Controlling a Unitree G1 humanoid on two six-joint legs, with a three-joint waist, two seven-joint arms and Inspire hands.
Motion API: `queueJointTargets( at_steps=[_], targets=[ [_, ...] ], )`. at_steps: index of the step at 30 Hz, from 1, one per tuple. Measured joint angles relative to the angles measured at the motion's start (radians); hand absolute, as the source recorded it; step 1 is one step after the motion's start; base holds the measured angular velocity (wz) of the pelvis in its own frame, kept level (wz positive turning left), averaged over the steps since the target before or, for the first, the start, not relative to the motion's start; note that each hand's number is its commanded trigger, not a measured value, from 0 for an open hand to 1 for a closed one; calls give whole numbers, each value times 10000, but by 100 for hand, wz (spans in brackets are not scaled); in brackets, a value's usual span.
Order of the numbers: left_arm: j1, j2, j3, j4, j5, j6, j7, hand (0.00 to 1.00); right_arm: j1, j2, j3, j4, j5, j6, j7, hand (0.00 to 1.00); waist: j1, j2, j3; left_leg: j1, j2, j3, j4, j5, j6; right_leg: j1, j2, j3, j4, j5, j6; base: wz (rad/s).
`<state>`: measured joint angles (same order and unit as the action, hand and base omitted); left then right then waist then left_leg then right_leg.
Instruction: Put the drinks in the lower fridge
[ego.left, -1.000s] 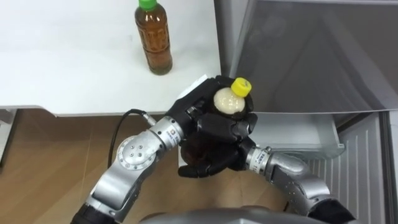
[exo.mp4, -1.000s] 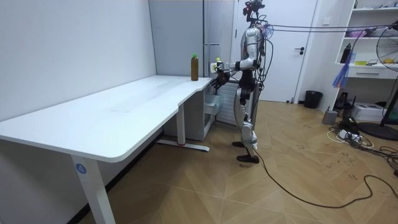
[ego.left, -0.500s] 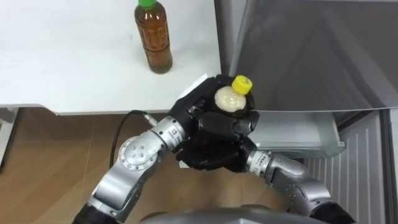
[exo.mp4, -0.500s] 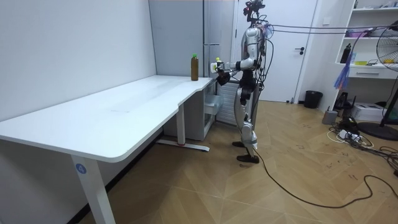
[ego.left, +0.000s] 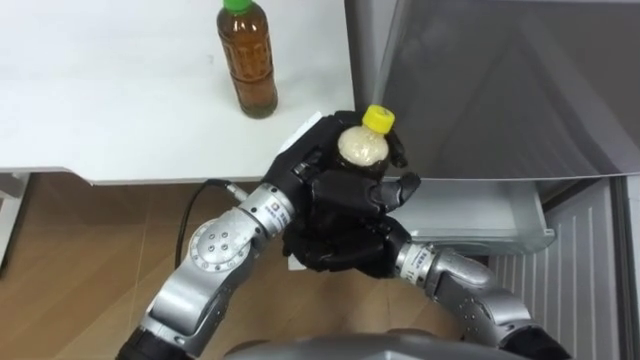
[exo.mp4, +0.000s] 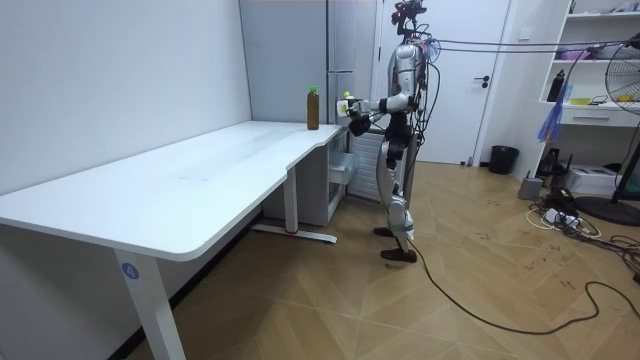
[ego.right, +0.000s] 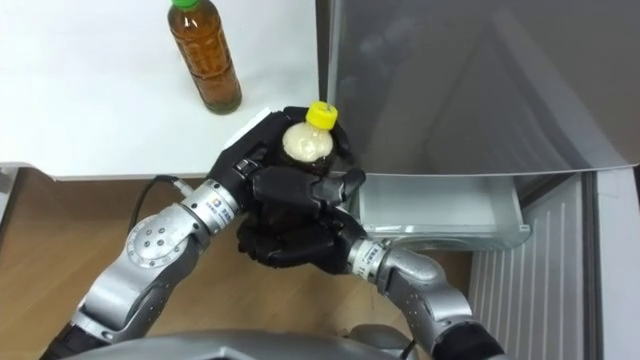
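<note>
**Two hands on one bottle, fridge bin off to the right**

Closest in is the right hand (ego.left: 345, 240). Its palm sits on the near side and its fingers are curled up round the bottle (ego.left: 362, 146). The left hand (ego.left: 303, 168) is wrapped on from the left and far side, so the bottle is clamped between both. It stands upright with its long axis vertical, and the yellow cap pokes clear above the fingers. The body below the shoulder is hidden in the grip.

Right of the hands and lower down is the white bin (ego.left: 480, 212), showing under the grey fridge (ego.left: 500, 90) front. It looks open and ready to take a drink. My read is that the coming move goes right and down. The right arm comes in from that side, so it is the natural one to carry the bottle once the left lets go.

Watch the edges. The bin's front lip is the thing to clear, and the grey front stands just past the cap, leaving little room ahead. The table (ego.left: 110, 110) edge runs close by the left hand.

Further out, ahead and left of the hands, the tea bottle (ego.left: 247, 62) stands upright near the table's corner by the fridge. It is well apart from the grip, and the left hand is the nearer one for it.
</note>
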<state>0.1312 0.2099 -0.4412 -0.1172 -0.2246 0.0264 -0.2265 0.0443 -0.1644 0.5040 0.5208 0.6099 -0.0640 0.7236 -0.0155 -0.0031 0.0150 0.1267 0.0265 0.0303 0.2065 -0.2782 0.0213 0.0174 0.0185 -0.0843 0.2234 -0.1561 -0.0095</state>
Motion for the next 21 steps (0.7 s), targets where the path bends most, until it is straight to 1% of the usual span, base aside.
queueJointTargets(
  at_steps=[21],
  targets=[
    [-1,2,7,-2,-163,-5,58,0,-2,-24,139,0,197,7,91,100,4,-3,-1,26,0,-2,0,0,0,6,-1,-14,-12,0,0,0]
  ],
)
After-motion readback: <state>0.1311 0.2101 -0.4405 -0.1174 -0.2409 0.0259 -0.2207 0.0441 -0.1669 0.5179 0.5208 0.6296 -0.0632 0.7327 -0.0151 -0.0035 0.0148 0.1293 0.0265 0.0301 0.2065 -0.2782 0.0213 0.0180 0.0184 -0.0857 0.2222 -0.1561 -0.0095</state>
